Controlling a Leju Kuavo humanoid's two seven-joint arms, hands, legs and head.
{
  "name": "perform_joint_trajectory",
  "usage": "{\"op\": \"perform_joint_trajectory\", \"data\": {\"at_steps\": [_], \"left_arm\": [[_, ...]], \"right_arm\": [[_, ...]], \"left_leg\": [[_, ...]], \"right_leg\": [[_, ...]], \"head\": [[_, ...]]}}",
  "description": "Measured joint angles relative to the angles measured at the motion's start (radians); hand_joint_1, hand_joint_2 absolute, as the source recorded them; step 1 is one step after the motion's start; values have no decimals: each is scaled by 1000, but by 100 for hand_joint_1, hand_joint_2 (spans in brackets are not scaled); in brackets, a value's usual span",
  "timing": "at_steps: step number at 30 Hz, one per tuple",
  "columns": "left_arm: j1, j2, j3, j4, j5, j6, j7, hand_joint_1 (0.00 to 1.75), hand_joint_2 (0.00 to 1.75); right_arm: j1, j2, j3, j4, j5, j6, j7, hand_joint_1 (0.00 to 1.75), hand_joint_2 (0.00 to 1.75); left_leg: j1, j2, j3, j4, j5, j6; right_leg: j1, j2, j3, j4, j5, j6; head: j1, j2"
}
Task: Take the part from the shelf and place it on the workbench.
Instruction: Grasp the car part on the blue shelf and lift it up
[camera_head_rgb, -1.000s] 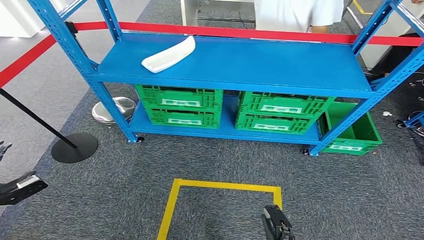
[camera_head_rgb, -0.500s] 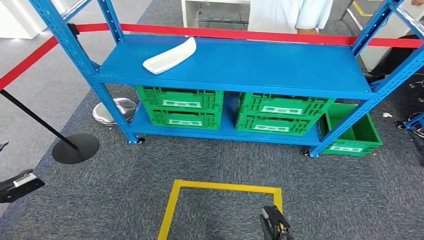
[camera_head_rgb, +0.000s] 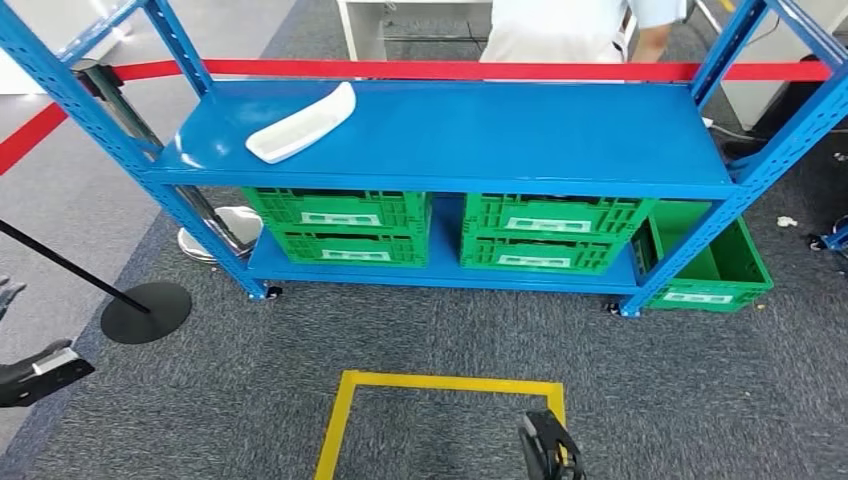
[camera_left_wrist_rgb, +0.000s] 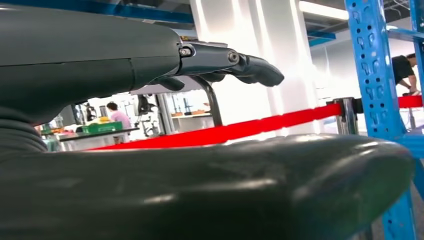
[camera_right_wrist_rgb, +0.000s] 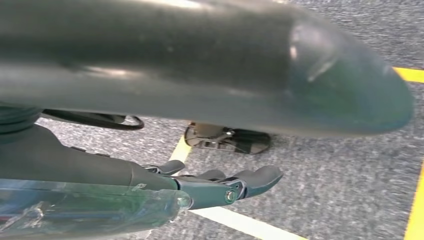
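A blue metal shelf rack (camera_head_rgb: 450, 140) stands on grey carpet (camera_head_rgb: 300, 340), seen from the head view. On its upper shelf, toward the left end, lies the white curved part (camera_head_rgb: 300, 124), flat and touching nothing else. The lower shelf holds stacked green crates (camera_head_rgb: 340, 222), and another green crate (camera_head_rgb: 705, 270) sits on the floor beside the rack's right leg. A red barrier belt (camera_head_rgb: 450, 70) stretches behind the rack, with a black stanchion base (camera_head_rgb: 146, 311) on the floor to the left. A person in white (camera_head_rgb: 560, 30) stands behind the belt. A yellow taped square (camera_head_rgb: 440, 385) marks the carpet near the robot.

The left hand (camera_head_rgb: 40, 372) hangs low at the picture's edge, the right hand (camera_head_rgb: 548, 450) low above the tape, both well apart from the part. The left wrist view shows that hand (camera_left_wrist_rgb: 235, 65) with fingers stretched out and holding nothing, plus distant workbenches. The right wrist view shows the right hand (camera_right_wrist_rgb: 225, 185) with fingers extended and empty, above carpet.
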Motion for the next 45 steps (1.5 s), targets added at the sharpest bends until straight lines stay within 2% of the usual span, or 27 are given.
{"op": "perform_joint_trajectory", "data": {"at_steps": [2, 3, 4, 5, 7, 8, 9, 12, 14, 15, 17, 18, 19, 20, 22, 23, 24, 29, 31, 33, 34, 35, 36, 38, 39, 41, 45], "left_arm": [[0, -1, -4, 1, -2, 0, 2, 0, 0], [1, -2, -6, 2, -2, 0, 2, 0, 0], [2, -3, -8, 3, -2, 0, 3, 0, 0], [4, -3, -8, 3, -2, 1, 3, 0, 0], [5, -3, -8, 3, -3, 5, 6, 0, 0], [5, -3, -8, 4, -3, 7, 7, 0, 0], [6, -4, -8, 4, -4, 8, 8, 0, 0], [12, -4, -8, 5, -5, 12, 11, 0, 0], [13, -4, -8, 5, -5, 14, 11, 0, 0], [13, -4, -8, 5, -5, 14, 11, 0, 0], [15, -7, -8, 5, -7, 15, 11, 0, 0], [16, -8, -8, 5, -9, 15, 11, 0, 0], [17, -10, -8, 5, -11, 16, 11, 0, 0], [18, -12, -8, 5, -12, 17, 12, 0, 0], [18, -13, -8, 5, -14, 18, 12, 0, 0], [17, -13, -8, 5, -14, 18, 12, 0, 0], [17, -14, -8, 5, -14, 19, 12, 0, 0], [13, -12, -8, 4, -16, 21, 12, 0, 0], [9, -12, -8, 4, -16, 21, 12, 0, 0], [9, -15, -8, 4, -16, 21, 12, 0, 0], [10, -16, -9, 5, -16, 20, 12, 0, 0], [11, -17, -9, 5, -16, 20, 12, 0, 0], [11, -17, -9, 6, -16, 20, 12, 0, 0], [10, -17, -9, 6, -16, 20, 12, 0, 0], [9, -17, -9, 6, -16, 19, 12, 0, 0], [8, -18, -9, 7, -17, 18, 12, 0, 0], [9, -16, -10, 8, -17, 18, 12, 0, 0]], "right_arm": [[2, 0, 0, 0, 0, 0, 0, 0, 0], [5, 0, 0, 0, 0, 0, 0, 0, 0], [7, 0, 0, 0, 0, 0, 0, 0, 0], [9, 0, 0, 0, 0, 0, 0, 0, 0], [10, 0, 0, 0, 0, 0, 0, 0, 0], [10, 0, 0, 0, 0, 0, 0, 0, 0], [10, 0, 0, 0, 0, 0, 0, 0, 0], [10, 0, 0, 0, 0, 0, 1, 0, 0], [7, 0, 0, -1, 0, -1, 1, 0, 0], [5, 0, 0, -1, 0, -1, 1, 0, 0], [5, 0, 0, -1, 0, -1, 1, 0, 0], [6, 0, 0, -1, 0, -1, 1, 0, 0], [8, 0, 0, -1, 0, -1, 1, 0, 0], [9, 0, 0, -1, 0, -1, 1, 0, 0], [9, 0, 0, -1, 0, -1, 0, 0, 0], [10, 0, 0, 0, 0, -1, 0, 0, 0], [9, 0, 0, 0, 0, -1, -1, 0, 0], [10, 0, 0, -1, 0, -1, -2, 0, 0], [8, 0, 0, -1, 0, 0, -3, 0, 0], [7, 0, 0, -1, 0, 0, -3, 0, 0], [7, 0, 0, -1, 0, 0, -3, 0, 0], [7, 0, 0, -1, 0, 0, -3, 0, 0], [7, 0, 0, -1, 0, 0, -3, 0, 0], [6, 0, 0, -1, 0, -1, -3, 0, 0], [5, 0, 0, -1, 0, -1, -2, 0, 0], [3, 0, 0, -1, 0, -2, -2, 0, 0], [2, 0, 0, -1, 0, -2, -3, 0, 0]], "left_leg": [[-4, 0, -100, 151, -47, 1], [-5, 0, -142, 201, -48, 3], [-5, 0, -165, 212, -25, 6], [-6, 0, -169, 184, 21, 11], [-10, 0, -144, 63, 133, 20], [-12, 0, -124, 4, 161, 25], [-13, 1, -112, -32, 171, 28], [-14, 1, -98, -55, 148, 41], [-11, 1, -85, -60, 139, 54], [-10, 1, -78, -61, 134, 59], [-12, 1, -66, -61, 121, 65], [-13, 1, -59, -61, 115, 66], [-14, 1, -49, -61, 107, 66], [-14, 0, -37, -61, 98, 65], [-14, -2, -8, -62, 78, 61], [-16, -3, 3, -62, 69, 57], [-17, -3, 7, -62, 64, 52], [-18, -2, 3, -55, 48, 26], [-18, -1, -44, 33, 10, 19], [-18, -1, -126, 159, -29, 16], [-18, -1, -156, 196, -29, 15], [-17, -1, -171, 200, -7, 14], [-17, -1, -167, 167, 34, 14], [-16, -1, -127, 53, 123, 14], [-16, -1, -106, -1, 144, 16], [-18, -1, -90, -45, 141, 26], [-16, -1, -82, -53, 128, 54]], "right_leg": [[3, 0, 12, 0, -14, -8], [5, 0, 20, 0, -21, -10], [7, 1, 31, 0, -29, -10], [8, 2, 44, 0, -38, -9], [9, 5, 68, 0, -56, -3], [12, 8, 76, 1, -66, 2], [14, 10, 80, 1, -73, 8], [16, 12, 90, -6, -87, 24], [16, 6, 81, 27, -109, 33], [16, 2, 56, 76, -130, 37], [16, -2, -28, 216, -174, 39], [17, -3, -67, 270, -180, 39], [17, -3, -92, 290, -164, 39], [17, -3, -97, 269, -127, 37], [17, -3, -65, 151, -26, 31], [19, -4, -45, 97, 8, 28], [20, -4, -28, 55, 21, 25], [18, 0, -3, 6, -1, 2], [14, 0, 11, -3, -6, -7], [14, -1, 20, -5, -14, -13], [14, -2, 24, -5, -18, -14], [14, -1, 30, -5, -22, -13], [13, -1, 38, -5, -27, -12], [12, 2, 54, -5, -38, -5], [14, 4, 56, -2, -43, 0], [19, 6, 53, 0, -47, 10], [19, 3, 45, 18, -66, 27]], "head": [[-1, 0], [-1, 0], [-1, 0], [-1, 0], [-2, 0], [-2, 0], [-2, 0], [1, 0], [4, 0], [6, 0], [10, 0], [11, 0], [11, 0], [11, 0], [11, 0], [10, 0], [10, 0], [7, 0], [3, 0], [2, 0], [2, 0], [2, 0], [2, 0], [1, 0], [0, 0], [0, 0], [5, 0]]}}
